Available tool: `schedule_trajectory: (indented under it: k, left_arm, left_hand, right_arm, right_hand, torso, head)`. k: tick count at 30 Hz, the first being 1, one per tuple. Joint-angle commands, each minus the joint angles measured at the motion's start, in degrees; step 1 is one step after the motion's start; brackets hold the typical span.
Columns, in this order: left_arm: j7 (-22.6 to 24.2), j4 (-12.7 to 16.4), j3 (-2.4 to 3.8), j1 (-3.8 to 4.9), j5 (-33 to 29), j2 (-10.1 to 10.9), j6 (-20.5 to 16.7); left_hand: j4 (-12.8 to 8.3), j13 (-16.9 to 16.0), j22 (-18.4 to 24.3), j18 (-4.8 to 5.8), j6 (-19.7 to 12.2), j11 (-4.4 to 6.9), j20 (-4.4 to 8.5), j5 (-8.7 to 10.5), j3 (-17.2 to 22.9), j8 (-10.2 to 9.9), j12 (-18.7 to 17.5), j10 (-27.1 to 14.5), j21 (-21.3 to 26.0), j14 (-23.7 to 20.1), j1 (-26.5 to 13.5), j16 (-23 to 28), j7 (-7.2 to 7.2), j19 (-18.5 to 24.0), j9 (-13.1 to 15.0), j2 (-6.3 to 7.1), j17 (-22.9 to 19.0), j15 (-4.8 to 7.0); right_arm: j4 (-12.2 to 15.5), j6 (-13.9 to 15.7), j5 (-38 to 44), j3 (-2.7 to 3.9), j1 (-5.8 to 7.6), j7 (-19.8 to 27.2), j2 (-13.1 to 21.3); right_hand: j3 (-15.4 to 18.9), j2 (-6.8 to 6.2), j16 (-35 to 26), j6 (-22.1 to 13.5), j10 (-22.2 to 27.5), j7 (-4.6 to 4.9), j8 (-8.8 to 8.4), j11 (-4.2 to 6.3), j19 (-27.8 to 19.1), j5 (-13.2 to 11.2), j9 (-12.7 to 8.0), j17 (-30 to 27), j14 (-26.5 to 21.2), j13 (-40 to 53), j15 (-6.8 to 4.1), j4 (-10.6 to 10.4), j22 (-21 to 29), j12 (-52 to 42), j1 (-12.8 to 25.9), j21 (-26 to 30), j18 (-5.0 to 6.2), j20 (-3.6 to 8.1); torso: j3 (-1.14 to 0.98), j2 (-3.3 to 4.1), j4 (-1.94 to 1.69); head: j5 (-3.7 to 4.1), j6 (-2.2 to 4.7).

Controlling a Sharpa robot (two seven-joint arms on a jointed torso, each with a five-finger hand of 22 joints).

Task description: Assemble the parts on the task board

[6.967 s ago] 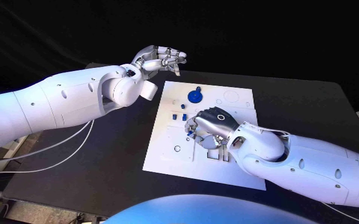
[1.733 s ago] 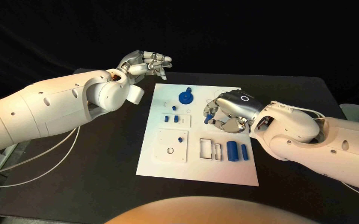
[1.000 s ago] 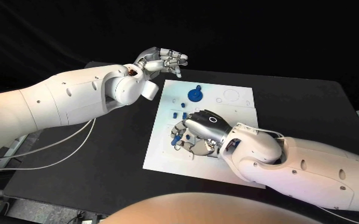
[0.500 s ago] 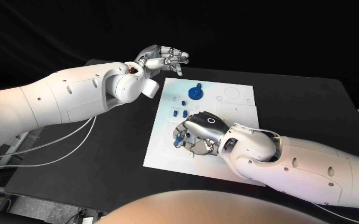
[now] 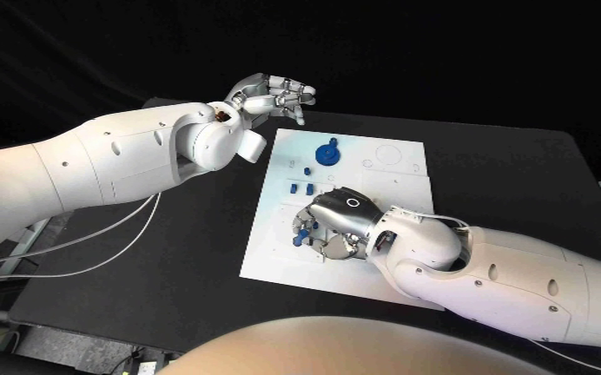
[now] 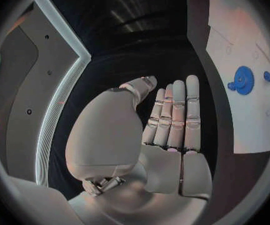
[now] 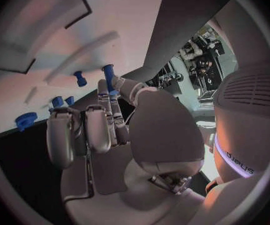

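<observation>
The white task board (image 5: 399, 144) lies in the middle of the black table. My right hand (image 5: 336, 222) hovers low over the board's left middle and pinches a small blue peg (image 5: 300, 236) at its fingertips; the right wrist view shows the peg (image 7: 107, 76) between thumb and finger. A blue gear (image 5: 326, 154) sits at the board's far end, with small blue parts (image 5: 298, 188) just nearer. My left hand (image 5: 274, 97) is raised off the board's far left corner, holding nothing, fingers straight side by side (image 6: 175, 115).
The left wrist view takes in the blue gear (image 6: 242, 80) and a corner of the board (image 6: 232, 32). The right wrist view shows rectangular cut-outs (image 7: 44, 35) in the board and several small blue parts (image 7: 58, 101). Black table (image 5: 188, 245) surrounds the board.
Since 1.7 s ago my right hand has moved only a little, over the board's left middle, and a blue peg still shows at its fingertips. Over the last half second it hardly moved. Left hand steady.
</observation>
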State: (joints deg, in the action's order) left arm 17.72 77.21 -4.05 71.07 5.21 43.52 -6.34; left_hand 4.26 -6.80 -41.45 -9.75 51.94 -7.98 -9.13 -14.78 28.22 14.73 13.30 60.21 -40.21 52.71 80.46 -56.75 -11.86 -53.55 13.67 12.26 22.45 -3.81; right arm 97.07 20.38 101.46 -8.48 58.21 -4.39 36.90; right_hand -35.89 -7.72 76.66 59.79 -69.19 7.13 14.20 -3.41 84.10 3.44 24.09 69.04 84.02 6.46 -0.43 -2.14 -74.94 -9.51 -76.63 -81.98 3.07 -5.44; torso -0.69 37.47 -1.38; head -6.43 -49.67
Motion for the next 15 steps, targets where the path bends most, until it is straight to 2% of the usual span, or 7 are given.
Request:
schedule_trajectory:
  k: [1, 6, 15]
  left_arm:
    - [0.25, 0.08, 0.04, 0.02, -0.42, -0.05, 0.86]
    - [0.22, 0.08, 0.03, 0.02, -0.42, -0.01, 0.85]
    - [0.15, 0.1, 0.03, 0.03, -0.42, -0.02, 0.87]
  left_hand:
    - [0.21, 0.06, 0.08, -0.71, -0.52, -0.11, -0.02, 0.08, -0.15, 0.25, -0.12, -0.32, 0.36, -0.08, -0.06, 0.19, 0.06, -0.26, -0.08, -0.72, -0.06, -0.3]
    - [0.21, 0.06, 0.08, -0.71, -0.52, -0.11, -0.02, 0.08, -0.15, 0.25, -0.12, -0.32, 0.36, -0.08, -0.06, 0.19, 0.06, -0.26, -0.08, -0.72, -0.06, -0.3]
    - [0.27, 0.07, 0.11, -0.71, -0.55, -0.11, -0.03, 0.08, -0.17, 0.27, -0.11, -0.36, 0.41, -0.08, -0.12, 0.2, 0.06, -0.27, -0.08, -0.75, -0.05, -0.31]
  right_arm:
    - [-0.06, -1.44, 1.9, -0.02, -0.06, -0.9, -0.17]
    - [-0.15, -2.07, 3.22, -0.03, -0.07, -1.78, -0.39]
    - [-0.36, -3.04, 5.11, -0.29, -0.08, -2.68, -1.68]
  right_hand:
    - [-0.02, 0.25, 0.16, 0.29, -0.29, 0.01, 1.02, -0.17, 1.41, 0.12, 2.43, -0.03, 2.08, 0.09, -0.48, 0.21, -9.75, 0.33, 0.18, 0.28, -0.92, 0.38]
    - [-0.01, 0.23, 0.15, 0.25, -0.31, 0.02, 1.04, -0.18, 1.45, 0.12, 2.48, -0.05, 2.07, 0.1, -0.47, 0.22, -9.8, 0.36, 0.25, 0.2, -0.94, 0.37]
    - [0.29, -0.67, -0.01, -0.48, 0.02, 0.2, 0.96, -0.37, 1.12, -0.01, 2.77, -0.42, 1.95, 0.18, -0.31, 0.32, -9.5, 0.94, 1.21, 0.77, -0.8, 0.25]
  torso:
    - [0.03, 0.01, -0.03]
    - [0.02, 0.01, -0.06]
    - [0.02, 0.01, -0.02]
  head:
    - [-0.02, -0.05]
    - [0.08, -0.02]
    - [0.14, -0.02]
